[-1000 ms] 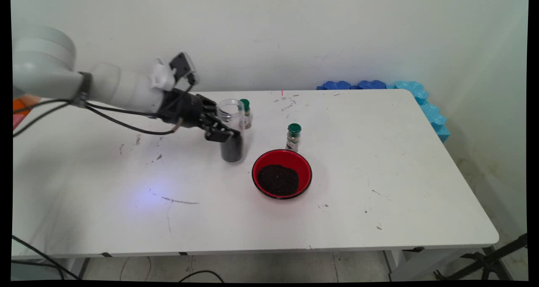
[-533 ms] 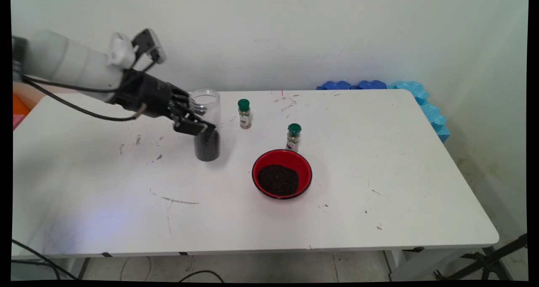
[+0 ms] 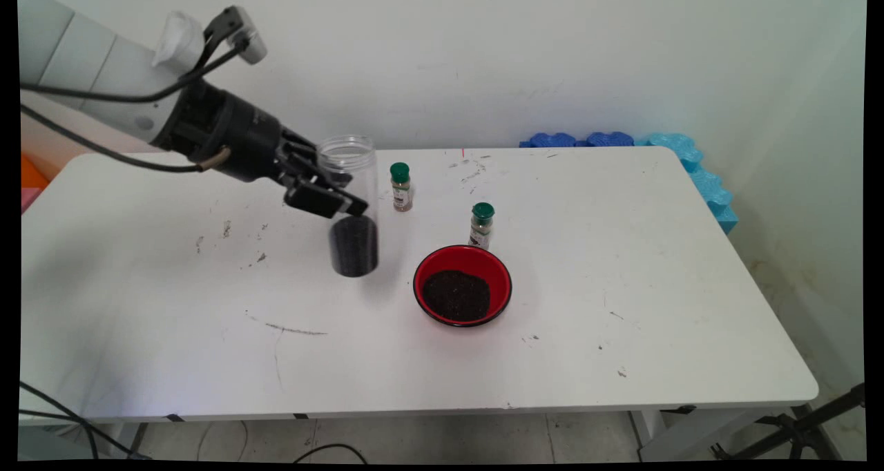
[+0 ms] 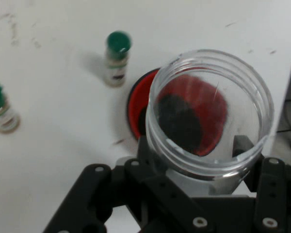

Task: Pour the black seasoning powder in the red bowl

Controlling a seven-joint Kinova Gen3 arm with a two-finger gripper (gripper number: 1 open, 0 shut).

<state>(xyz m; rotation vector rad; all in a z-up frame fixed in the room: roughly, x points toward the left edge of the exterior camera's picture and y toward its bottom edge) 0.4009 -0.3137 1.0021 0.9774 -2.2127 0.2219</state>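
1. White table (image 3: 621, 264), smooth, scuffed with dark marks.
2. Black gripper (image 3: 331, 195), fingers clamped round the jar's middle, holding it upright above the table.
3. Clear plastic jar (image 3: 352, 208), cylindrical, open-mouthed, dark grains in its lower half.
4. Round red bowl (image 3: 463, 284) of dark grains, right of the jar.
5. Two green-capped spice bottles (image 3: 400, 186) (image 3: 481, 225) behind the bowl.

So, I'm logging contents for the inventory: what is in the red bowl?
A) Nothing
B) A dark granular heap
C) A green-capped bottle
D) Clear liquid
B: the red bowl holds a dark granular heap, while both green-capped bottles stand on the table outside it.
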